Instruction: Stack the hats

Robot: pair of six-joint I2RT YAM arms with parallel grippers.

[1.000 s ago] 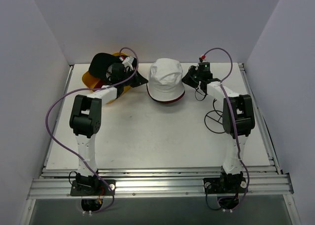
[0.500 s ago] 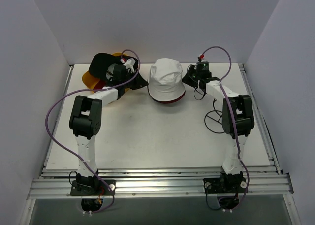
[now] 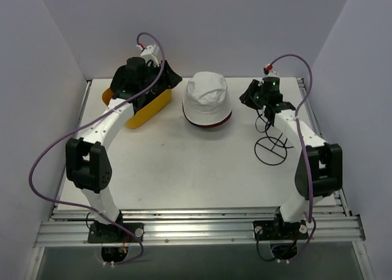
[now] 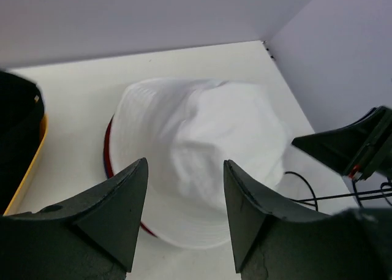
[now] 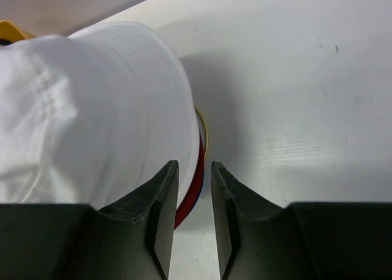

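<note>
A white bucket hat [image 3: 207,98] tops a pile at the table's back middle. A red rim [image 3: 211,125] and a thin blue edge peek out beneath it; the left wrist view shows the red rim [image 4: 108,146] too. A black cap [image 4: 15,117] lies in the yellow basket [image 3: 146,111], mostly hidden by my left arm from above. My left gripper [image 3: 171,79] hangs open and empty above the basket's right end, left of the white hat [image 4: 196,139]. My right gripper [image 3: 246,98] sits right of the pile with a narrow gap between its fingers, holding nothing, near the red rim [image 5: 191,191].
A thin black wire dome frame [image 3: 272,147] stands on the table at the right, under my right forearm. The booth's walls close in the back and both sides. The basket's yellow rim [image 4: 38,146] shows at the left wrist view's left edge.
My left arm has risen and swung back over the basket, its jaws opening from shut. My right arm has drawn back to the right, away from the white hat.
</note>
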